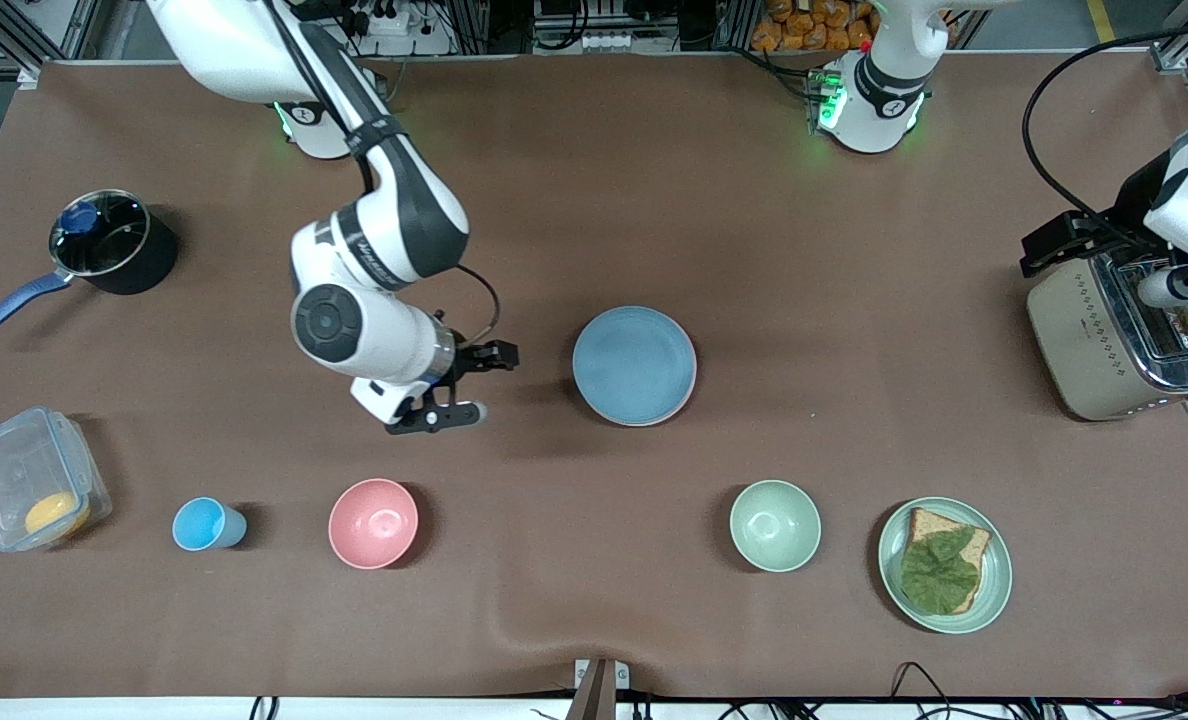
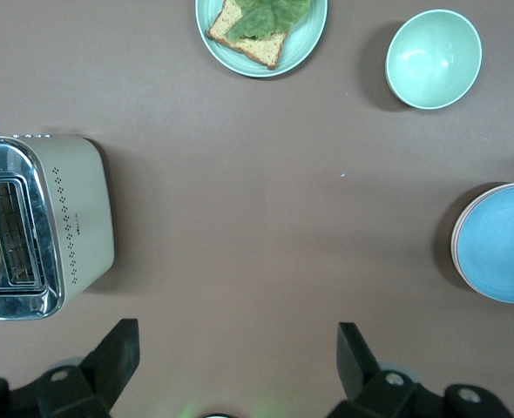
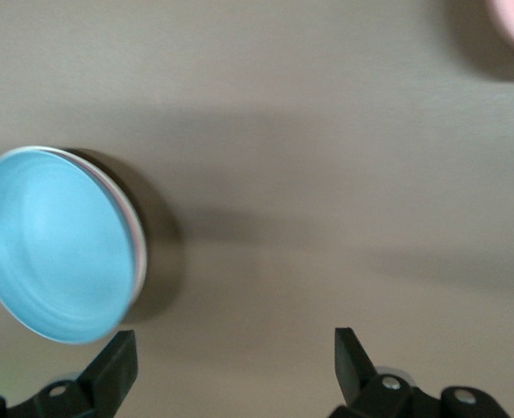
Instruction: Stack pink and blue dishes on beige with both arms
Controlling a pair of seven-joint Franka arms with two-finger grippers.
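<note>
The light blue plate (image 1: 634, 362) lies mid-table on top of a stack. Under it a thin edge of the pink plate (image 1: 693, 388) shows. The beige plate shows as a pale rim at the bottom. The left wrist view shows the blue plate (image 2: 503, 244) with a pinkish rim under it. My right gripper (image 1: 482, 383) hangs open and empty over bare table beside the stack, toward the right arm's end. In the right wrist view its fingers (image 3: 118, 366) flank bare cloth, apart from the blue plate (image 3: 52, 244). My left gripper (image 2: 237, 353) is open and empty, high over the table between toaster and stack.
A toaster (image 1: 1119, 335) stands at the left arm's end. Along the front edge are a green plate with bread and a leaf (image 1: 994, 590), green bowl (image 1: 775, 525), pink bowl (image 1: 374, 522), blue cup (image 1: 204, 523) and clear box (image 1: 14, 470). A black pot (image 1: 109, 245) is farther back.
</note>
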